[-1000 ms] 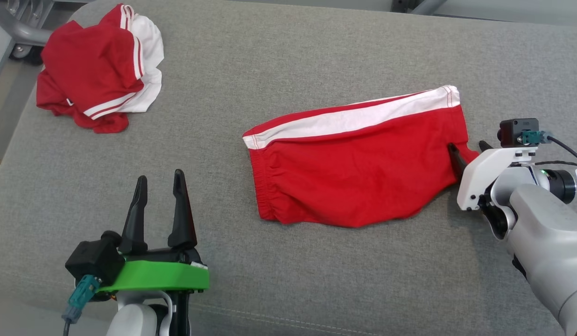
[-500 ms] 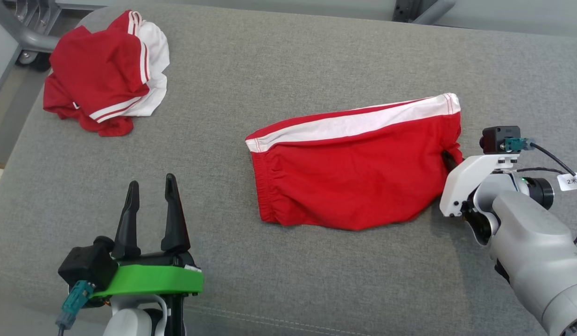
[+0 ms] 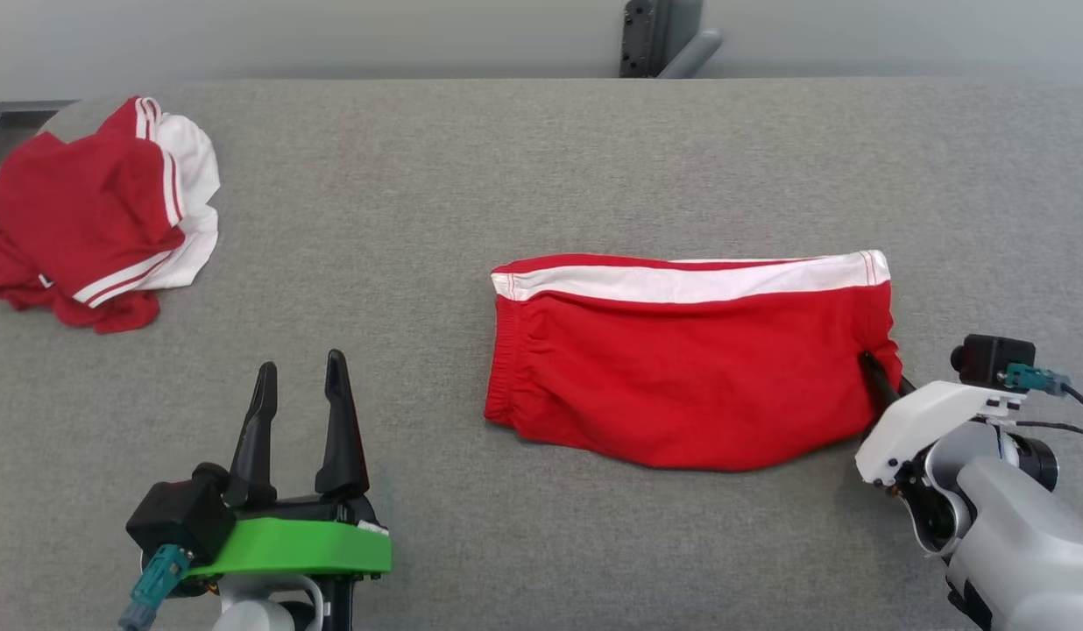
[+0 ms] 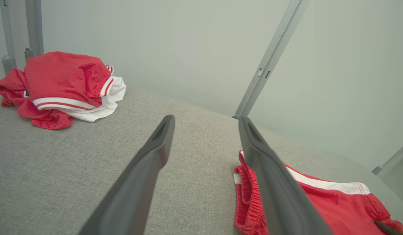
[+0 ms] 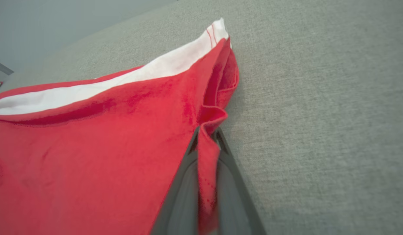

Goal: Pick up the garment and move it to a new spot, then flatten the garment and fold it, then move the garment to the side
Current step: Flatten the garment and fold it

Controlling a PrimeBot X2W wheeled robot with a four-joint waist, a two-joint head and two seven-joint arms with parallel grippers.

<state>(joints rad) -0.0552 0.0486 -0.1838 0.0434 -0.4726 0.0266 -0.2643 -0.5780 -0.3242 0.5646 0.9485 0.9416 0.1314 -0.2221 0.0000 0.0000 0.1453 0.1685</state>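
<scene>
Red shorts [image 3: 682, 377] with a white side stripe [image 3: 690, 282] lie flat on the grey cushion [image 3: 506, 175], right of its middle and nearer its right edge than its left. The gathered waistband [image 3: 506, 368] points toward the left edge. We see our right gripper [image 3: 883, 383] at the right end of the shorts, by the near corner of the leg. Its two dark fingers are pressed together on a pinch of the red hem. In the right wrist view the cloth runs up between them and puckers just past their tips. Our left gripper [image 3: 300, 372] hangs over the near-left part of the cushion, spread wide with nothing between its fingers, well apart from the shorts. We also see a crumpled heap of red and white clothes [image 3: 95, 219] at the far left corner.
</scene>
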